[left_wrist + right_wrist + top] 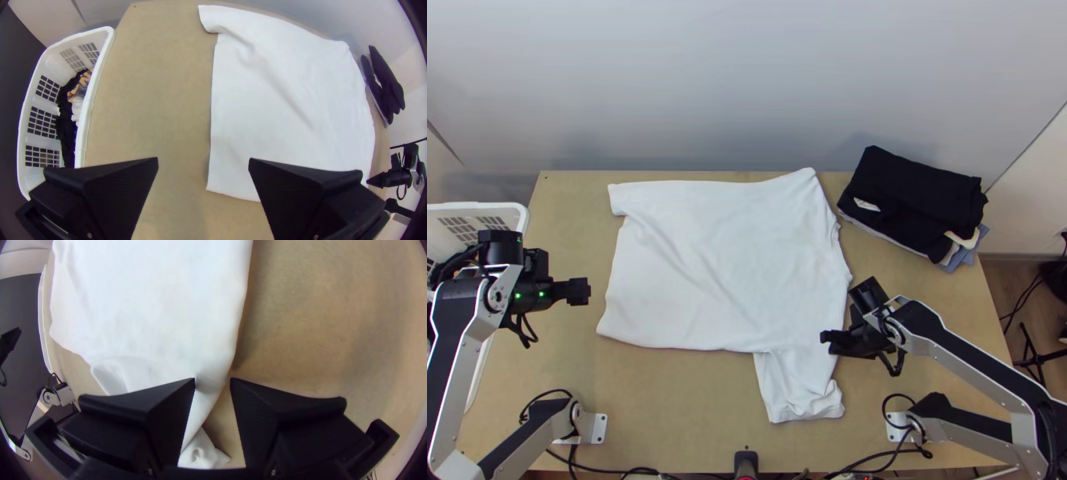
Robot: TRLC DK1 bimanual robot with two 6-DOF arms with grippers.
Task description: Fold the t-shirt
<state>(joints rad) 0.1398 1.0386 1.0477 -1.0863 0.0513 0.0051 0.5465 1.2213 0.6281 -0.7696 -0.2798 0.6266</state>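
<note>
A white t-shirt [723,264] lies mostly spread across the middle of the table, with a sleeve-like part sticking out toward the near edge at its right. Off its left side, over bare wood, is my left gripper [577,291]; in the left wrist view that gripper [203,162] is open and empty. My right gripper [825,338] is at the shirt's right edge, above that part. Seen from the right wrist, the gripper [212,380] has its fingers apart, with the edge of the white cloth [155,306] between and below them; no grip on it is visible.
Folded dark clothes [915,200] are stacked at the table's back right, with lighter cloth underneath. At the left edge stands a white basket [95,93] holding clothes. Bare table [667,400] lies in front of the shirt.
</note>
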